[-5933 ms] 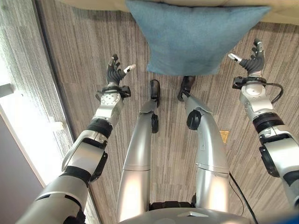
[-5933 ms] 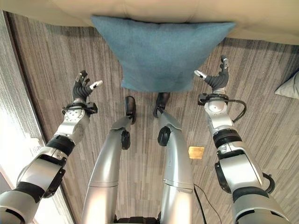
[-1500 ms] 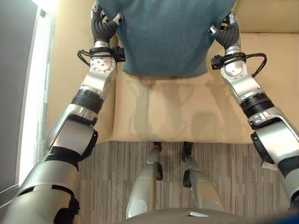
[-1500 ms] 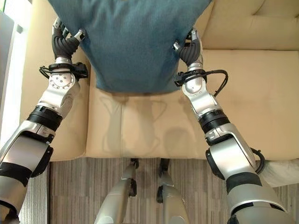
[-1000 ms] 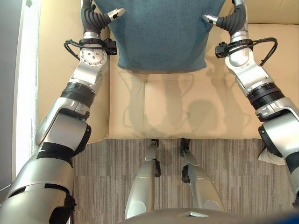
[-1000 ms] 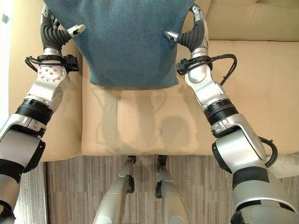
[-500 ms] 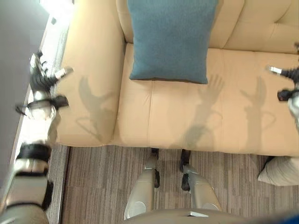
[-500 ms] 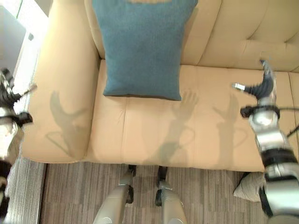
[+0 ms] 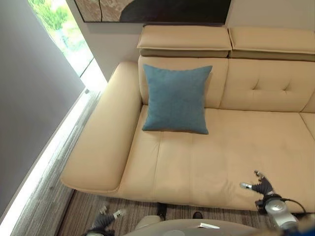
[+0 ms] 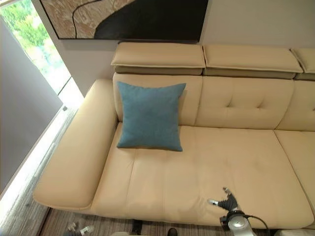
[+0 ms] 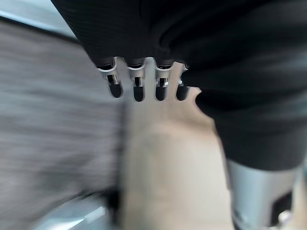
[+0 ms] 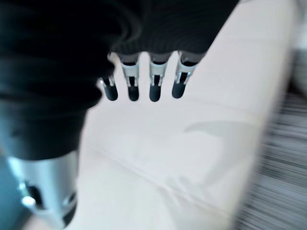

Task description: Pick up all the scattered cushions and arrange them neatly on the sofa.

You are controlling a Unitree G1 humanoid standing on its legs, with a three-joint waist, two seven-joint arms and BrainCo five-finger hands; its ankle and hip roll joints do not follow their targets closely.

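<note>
The blue cushion [image 9: 176,98] is propped upright against the backrest at the sofa's [image 9: 231,157] left end, beside the armrest. The right hand [image 9: 262,187] is held spread over the seat's front edge; the left hand [image 11: 144,86] hangs relaxed, empty.

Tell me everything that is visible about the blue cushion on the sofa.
The blue cushion is square, of plain teal-blue woven-looking fabric, with pointed corners. It stands upright, leaning on the backrest of the beige sofa, its lower edge on the seat, close to the armrest at the window end. No hand touches it.
</note>
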